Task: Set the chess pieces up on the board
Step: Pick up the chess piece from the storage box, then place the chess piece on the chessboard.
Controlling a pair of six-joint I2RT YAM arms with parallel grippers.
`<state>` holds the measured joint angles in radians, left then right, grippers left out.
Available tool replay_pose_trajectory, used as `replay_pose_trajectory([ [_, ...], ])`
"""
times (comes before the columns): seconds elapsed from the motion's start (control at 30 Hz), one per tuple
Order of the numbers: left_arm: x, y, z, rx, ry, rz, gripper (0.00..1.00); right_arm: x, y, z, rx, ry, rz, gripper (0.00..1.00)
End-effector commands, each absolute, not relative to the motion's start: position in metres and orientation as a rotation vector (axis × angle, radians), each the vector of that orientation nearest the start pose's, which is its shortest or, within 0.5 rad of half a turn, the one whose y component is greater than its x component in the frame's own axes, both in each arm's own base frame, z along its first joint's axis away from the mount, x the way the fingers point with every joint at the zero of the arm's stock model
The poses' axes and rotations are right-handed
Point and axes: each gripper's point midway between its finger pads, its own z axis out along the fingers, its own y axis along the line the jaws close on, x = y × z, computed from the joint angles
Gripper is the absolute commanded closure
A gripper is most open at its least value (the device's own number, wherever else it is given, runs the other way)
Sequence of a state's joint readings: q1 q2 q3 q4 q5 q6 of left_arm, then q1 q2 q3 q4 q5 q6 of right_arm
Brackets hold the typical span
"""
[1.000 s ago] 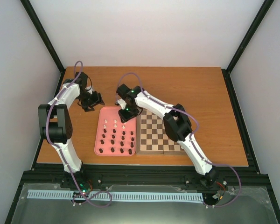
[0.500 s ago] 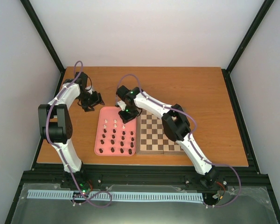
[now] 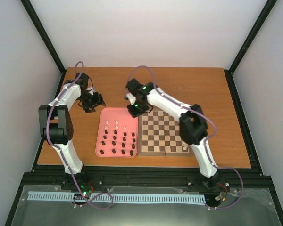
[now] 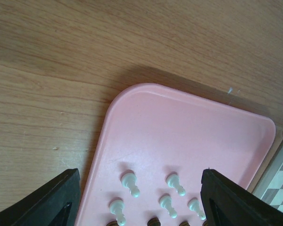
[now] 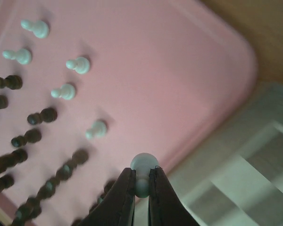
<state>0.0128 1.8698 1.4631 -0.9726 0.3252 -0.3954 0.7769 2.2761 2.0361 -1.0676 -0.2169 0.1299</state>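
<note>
Your right gripper (image 5: pixel 142 184) was closed on a white pawn (image 5: pixel 144 165), the fingers (image 5: pixel 122 197) pinching it just under the head. It held the pawn over the tray's (image 3: pixel 109 114) far right corner, where the tray meets the board (image 3: pixel 161 133). The board lay along the tray's right side, edge to edge; whether they touched, you could not tell from the views. One white piece (image 3: pixel 185 149) stood on the board in the row nearest you, well away from the tray. On the tray, five white pawns (image 5: pixel 65 92) stood toward its middle, and the dark pieces (image 5: pixel 41 117) stood in rows across its near half. Your left gripper (image 3: pixel 91 102) hung over the table (image 3: pixel 193 89) just off the tray's far left corner, with jaws spread wide and its camera looking at the tray's far end.
</note>
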Motion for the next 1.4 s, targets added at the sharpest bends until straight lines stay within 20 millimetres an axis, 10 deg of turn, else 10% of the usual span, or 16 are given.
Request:
replay_pose_trajectory([
  [0.0,0.394,-0.051,0.105,-0.511,2.888,-0.534,0.21,0.356,0.327,0.142,-0.731,2.740,0.444,0.97],
  [0.23,0.394,-0.052,0.104,-0.513,2.887,-0.537,0.21,0.335,0.217,0.117,-0.482,2.896,0.329,0.97],
  [0.4,0.393,-0.051,0.104,-0.514,2.891,-0.535,0.21,0.325,0.177,0.095,-0.458,2.970,0.241,0.97],
  [0.93,0.395,-0.051,0.100,-0.517,2.902,-0.532,0.21,0.316,0.125,0.064,-0.361,3.062,0.007,0.97],
  [1.37,0.394,-0.051,0.097,-0.518,2.909,-0.527,0.21,0.324,0.127,0.051,-0.351,3.085,0.056,0.96],
])
